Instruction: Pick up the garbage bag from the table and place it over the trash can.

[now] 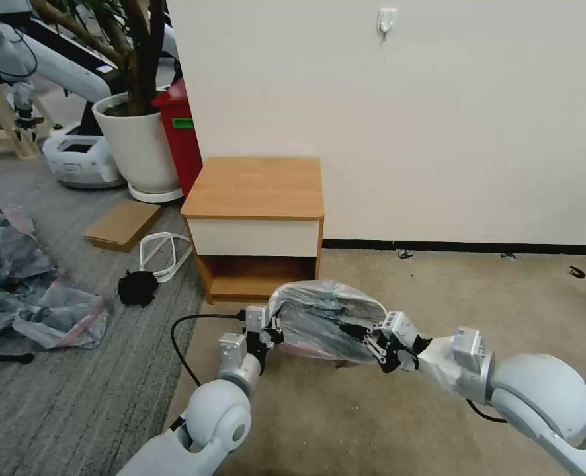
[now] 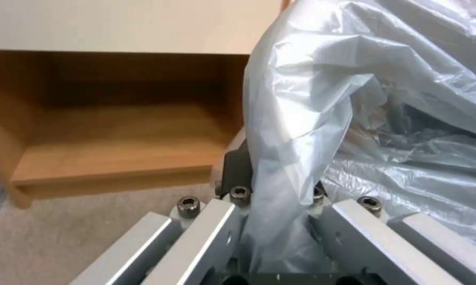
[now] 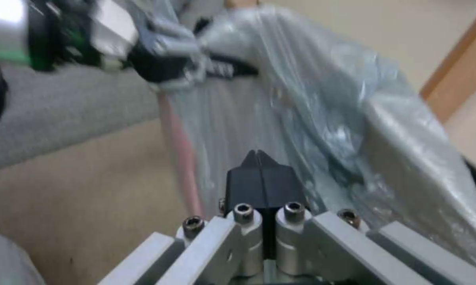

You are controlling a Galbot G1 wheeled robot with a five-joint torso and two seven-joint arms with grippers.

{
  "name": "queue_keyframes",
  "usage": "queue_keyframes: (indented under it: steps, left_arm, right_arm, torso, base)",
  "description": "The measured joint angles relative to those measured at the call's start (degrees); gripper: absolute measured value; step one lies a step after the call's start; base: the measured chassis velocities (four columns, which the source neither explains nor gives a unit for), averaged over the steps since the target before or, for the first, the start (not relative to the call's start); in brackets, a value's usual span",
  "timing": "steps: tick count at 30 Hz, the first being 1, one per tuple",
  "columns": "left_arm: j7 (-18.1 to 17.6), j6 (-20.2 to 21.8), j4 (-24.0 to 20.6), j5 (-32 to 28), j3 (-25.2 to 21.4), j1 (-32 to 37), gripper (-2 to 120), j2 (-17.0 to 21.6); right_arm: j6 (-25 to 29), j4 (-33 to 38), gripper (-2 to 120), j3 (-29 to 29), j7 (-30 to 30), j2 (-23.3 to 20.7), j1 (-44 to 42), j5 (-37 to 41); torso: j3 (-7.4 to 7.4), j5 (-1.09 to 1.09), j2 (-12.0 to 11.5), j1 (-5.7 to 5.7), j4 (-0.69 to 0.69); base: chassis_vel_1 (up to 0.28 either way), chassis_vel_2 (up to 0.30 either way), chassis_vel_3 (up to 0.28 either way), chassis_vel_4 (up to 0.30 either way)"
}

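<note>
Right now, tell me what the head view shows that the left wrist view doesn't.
Head view alone: the table's top, the right gripper at the garbage bag's right side, the white plant pot, the red bin and the heap of plastic bags on the floor. Left wrist view alone: the bag's plastic bunched between the left gripper's fingers. Both: the bag stretched out in front of the table's open shelf, and the left gripper shut on its edge.
</note>
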Motion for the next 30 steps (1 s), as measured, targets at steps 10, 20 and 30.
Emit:
queue_keyframes:
  steps: [10,20,30]
  left_arm:
    - [1.2,0.0,-1.1,2.7,1.2,0.9,2,0.1]
    - [1.3,0.0,-0.9,3.6,2.4,0.9,2,-0.5]
    - [1.2,0.3,-0.6,3.8,3.7,0.4,2,-0.8]
  right_arm:
    - [-8.8,0.8,0,-5.1,7.0,0.4,4.8,0.9]
    - [-17.4,2.0,0,-9.5,11.1,1.5,9.6,2.8]
    - [-17.9,0.4,0,-13.2,10.9,1.7,13.1,0.2]
  torso:
    - [0.0,-0.01,0.0,0.0,0.0]
    - [0.0,-0.01,0.0,0.0,0.0]
    - [0.0,-0.01,0.0,0.0,0.0]
  base:
    - [0.0,0.0,0.0,0.0]
    - [0.0,0.0,0.0,0.0]
    - [0.0,0.0,0.0,0.0]
